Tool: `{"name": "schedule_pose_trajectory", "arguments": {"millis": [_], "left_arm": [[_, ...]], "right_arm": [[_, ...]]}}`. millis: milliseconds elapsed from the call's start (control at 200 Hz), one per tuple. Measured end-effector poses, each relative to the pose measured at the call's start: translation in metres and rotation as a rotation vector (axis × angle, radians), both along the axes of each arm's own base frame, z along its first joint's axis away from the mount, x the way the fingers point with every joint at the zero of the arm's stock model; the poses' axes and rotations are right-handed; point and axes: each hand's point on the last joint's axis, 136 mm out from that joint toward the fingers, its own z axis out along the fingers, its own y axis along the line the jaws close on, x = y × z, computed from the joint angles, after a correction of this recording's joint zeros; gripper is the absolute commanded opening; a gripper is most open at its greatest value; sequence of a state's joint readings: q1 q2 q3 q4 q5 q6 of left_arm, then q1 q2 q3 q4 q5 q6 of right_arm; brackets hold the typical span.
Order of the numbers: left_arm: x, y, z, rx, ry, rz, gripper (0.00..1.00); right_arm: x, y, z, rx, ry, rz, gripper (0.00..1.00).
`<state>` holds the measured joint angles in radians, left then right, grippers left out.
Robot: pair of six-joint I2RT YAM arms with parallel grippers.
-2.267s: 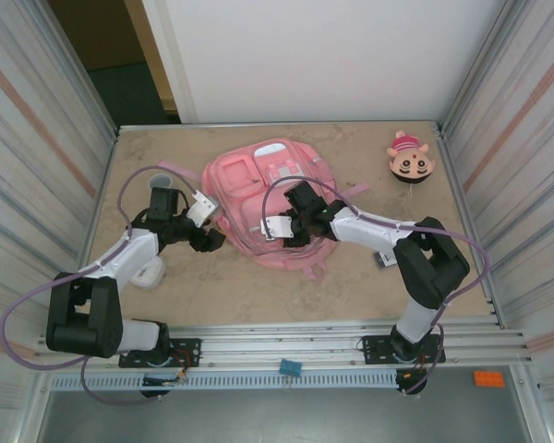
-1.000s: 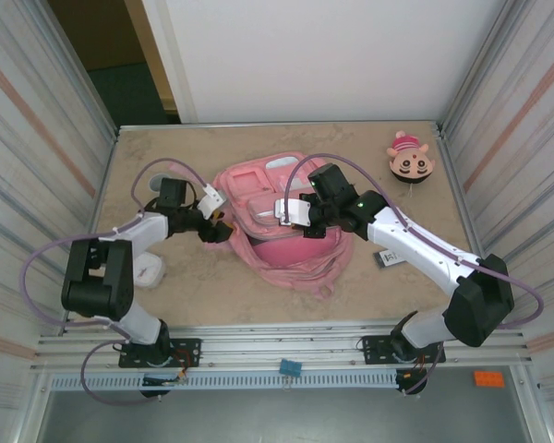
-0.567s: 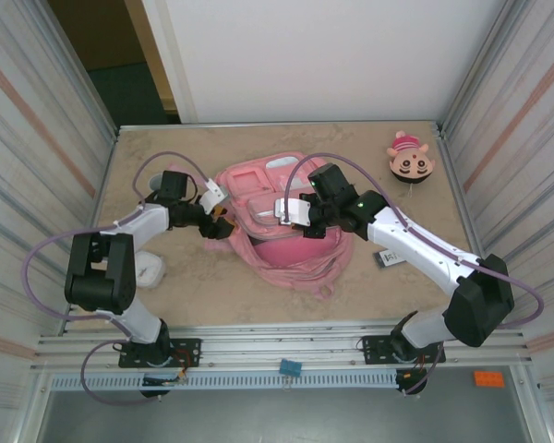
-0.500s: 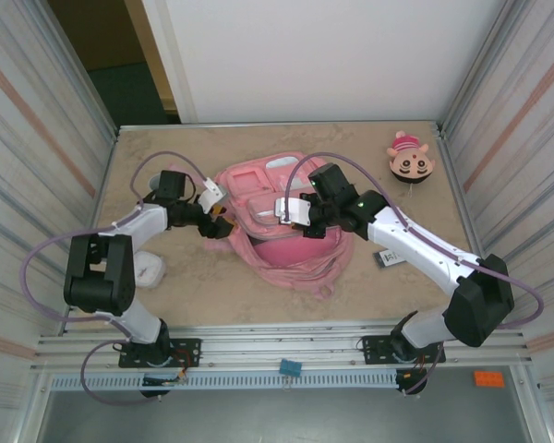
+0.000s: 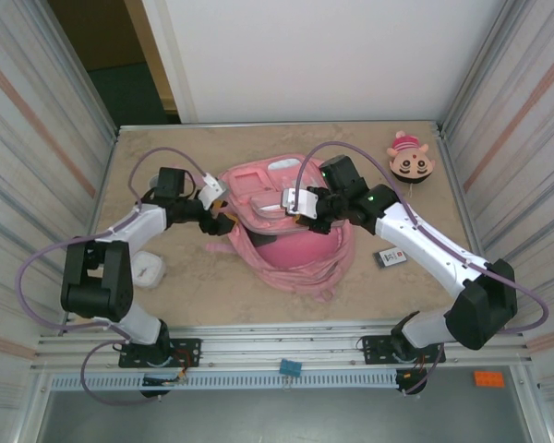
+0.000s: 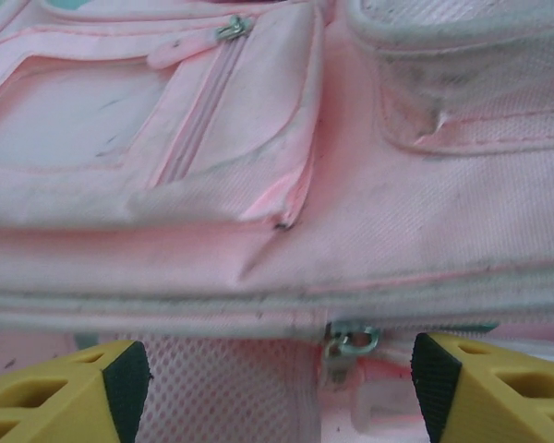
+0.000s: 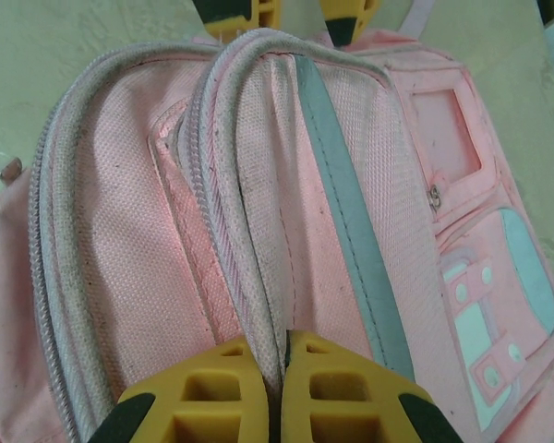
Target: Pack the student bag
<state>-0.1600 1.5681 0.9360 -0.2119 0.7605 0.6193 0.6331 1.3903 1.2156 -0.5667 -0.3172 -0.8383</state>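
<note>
The student bag (image 5: 286, 231) lies in the middle of the desk (image 5: 212, 295), pocketed front facing up, its near part bunched and raised. The right tool (image 7: 275, 355) is clenched on a ridge of fabric beside the zip track, close to the pale stripe, and seems to lift that edge to steady the bag. The left tool (image 6: 277, 369) stands released at the bag's left side, its yellow fingertips wide apart, with a metal zip pull (image 6: 349, 341) between them and not gripped. The step in hand looks like opening a compartment, with nothing packed yet: the plush (image 5: 409, 159) sits well apart near the far right corner. The next move calls for the left tool to advance a little, close squarely on that small pull, and draw it along the track while the right tool resists the tug. Pinching mesh instead of the pull would stall it.
</note>
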Motion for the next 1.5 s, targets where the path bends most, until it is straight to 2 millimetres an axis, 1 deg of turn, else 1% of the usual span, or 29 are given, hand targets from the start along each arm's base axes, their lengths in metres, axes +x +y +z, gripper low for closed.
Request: {"name": "schedule_pose_trajectory", "arguments": {"millis": [85,145,205,311,346,386,436,486,727,922,1092,1102,1143,1183,1208,1243,1283,1333,1383,1498], "left_arm": [[0.001,-0.006,-0.003,0.023,-0.006,-0.018,0.68],[0.003,-0.007,-0.005,0.038,-0.007,-0.028,0.59],[0.006,-0.007,-0.007,0.055,-0.009,-0.036,0.52],[0.005,-0.012,-0.01,0.081,-0.001,-0.078,0.39],[0.004,-0.013,-0.01,0.085,0.002,-0.09,0.32],[0.0,-0.014,-0.011,0.084,0.008,-0.105,0.2],[-0.005,-0.015,-0.012,0.08,0.027,-0.12,0.07],[-0.01,-0.015,-0.013,0.08,0.034,-0.136,0.0],[-0.028,-0.014,-0.009,0.061,0.033,-0.131,0.0],[-0.052,-0.022,-0.007,0.023,0.067,-0.15,0.0],[-0.053,-0.023,-0.003,-0.004,0.117,-0.107,0.0],[-0.052,-0.023,-0.002,-0.006,0.119,-0.103,0.01],[-0.051,-0.021,0.001,-0.015,0.122,-0.089,0.11],[-0.049,-0.018,0.005,-0.023,0.119,-0.07,0.29],[-0.046,-0.014,0.009,-0.029,0.111,-0.049,0.38],[-0.041,-0.008,0.013,-0.035,0.096,-0.019,0.47],[-0.034,0.003,0.017,-0.039,0.079,0.025,0.54],[-0.026,0.015,0.019,-0.026,0.053,0.064,0.61],[-0.021,0.023,0.018,-0.008,0.043,0.092,0.64],[-0.018,0.027,0.007,0.041,0.028,0.086,0.68]], "right_arm": [[-0.002,0.0,-0.001,-0.001,0.009,0.003,0.0],[-0.002,0.0,-0.001,0.002,0.013,-0.001,0.0],[-0.002,0.0,-0.001,0.005,0.018,-0.007,0.0],[0.0,-0.001,0.0,0.008,0.018,-0.014,0.0],[0.001,-0.001,0.0,0.009,0.018,-0.019,0.0],[0.001,-0.002,0.0,0.008,0.018,-0.023,0.0],[0.002,-0.002,0.0,0.009,0.017,-0.025,0.0],[0.003,-0.001,0.0,0.013,0.017,-0.033,0.0],[0.0,-0.004,-0.014,0.008,0.054,-0.057,0.0],[0.002,-0.002,-0.015,0.024,0.052,-0.065,0.0],[0.003,-0.002,-0.015,0.031,0.054,-0.072,0.0],[0.003,-0.002,-0.015,0.031,0.054,-0.073,0.0],[0.003,-0.002,-0.016,0.031,0.057,-0.074,0.0],[0.002,-0.002,-0.017,0.031,0.06,-0.073,0.0],[0.002,-0.002,-0.018,0.033,0.064,-0.072,0.0],[0.001,-0.002,-0.018,0.038,0.07,-0.069,0.0],[0.001,-0.004,-0.017,0.046,0.076,-0.067,0.0],[0.001,-0.006,-0.014,0.062,0.08,-0.066,0.0],[0.001,-0.008,-0.01,0.079,0.079,-0.063,0.0],[0.0,-0.013,-0.003,0.1,0.071,-0.044,0.0]]}}
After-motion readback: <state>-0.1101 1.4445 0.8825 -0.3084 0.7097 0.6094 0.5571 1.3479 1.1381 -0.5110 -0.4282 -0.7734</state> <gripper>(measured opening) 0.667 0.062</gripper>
